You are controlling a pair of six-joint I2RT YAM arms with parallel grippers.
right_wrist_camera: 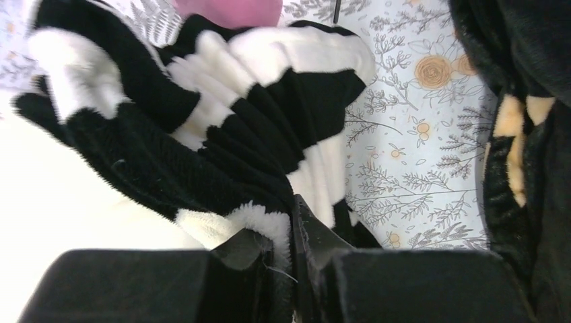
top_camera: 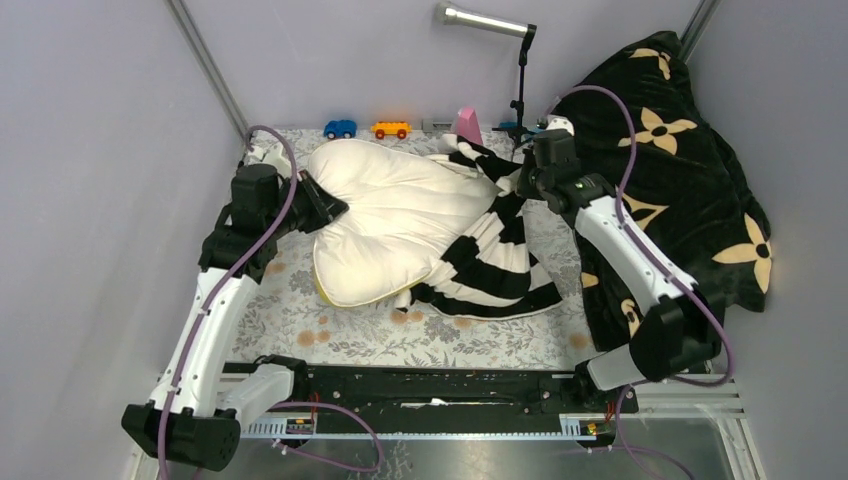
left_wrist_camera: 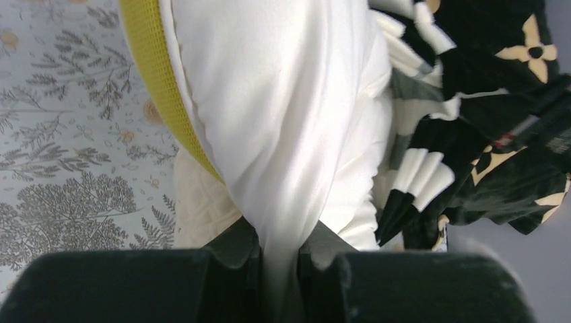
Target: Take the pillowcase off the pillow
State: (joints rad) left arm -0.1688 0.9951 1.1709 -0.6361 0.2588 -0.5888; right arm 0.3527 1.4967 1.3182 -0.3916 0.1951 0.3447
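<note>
Left gripper [left_wrist_camera: 279,272]: jaws pressed together on a fold of white pillow [left_wrist_camera: 283,121] cloth, pinching it. Right gripper [right_wrist_camera: 291,259]: jaws closed on a fuzzy edge of the striped pillowcase [right_wrist_camera: 222,128].

In the top view the pillow lies mid-table [top_camera: 300,320]. Its left and middle are bare, and a yellow band shows at the near-left edge. The pillowcase is bunched at the pillow's right side, draped over that end and spilling onto the table beside the blanket [top_camera: 680,190].

Judged mostly stripped. The right end looks overlapped, but I can't tell if a corner sits inside. Left to do: get the pillowcase fully clear of the pillow.

Counts:
- one pillow
- one pillowcase
- one blanket
- two toy cars: blue car [top_camera: 340,129], orange car [top_camera: 390,129]
- one pink block [top_camera: 466,124]
- two grippers, both gripping
</note>
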